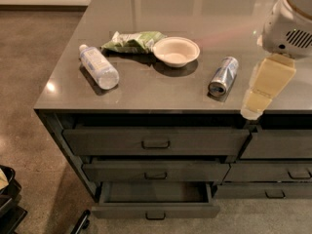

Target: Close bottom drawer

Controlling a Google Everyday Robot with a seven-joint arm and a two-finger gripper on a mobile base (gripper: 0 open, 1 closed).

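The bottom drawer (155, 209) is the lowest and slimmest of three stacked dark grey drawers. It is pulled out, and its empty inside shows. A small rectangular pull handle (155, 215) sits at the middle of its front. My gripper (258, 101) hangs at the right, over the counter's front edge, well above and to the right of the drawer. Its cream-coloured fingers (265, 82) point down and to the left and are wide open, holding nothing.
The grey countertop (146, 94) holds a water bottle (99, 66), a green snack bag (134, 41), a white bowl (176, 51) and a lying can (224, 75). The top drawer (156, 141) and middle drawer (156, 171) stick out slightly. More drawers (278, 172) are at the right. A dark object (9, 199) stands at the lower left.
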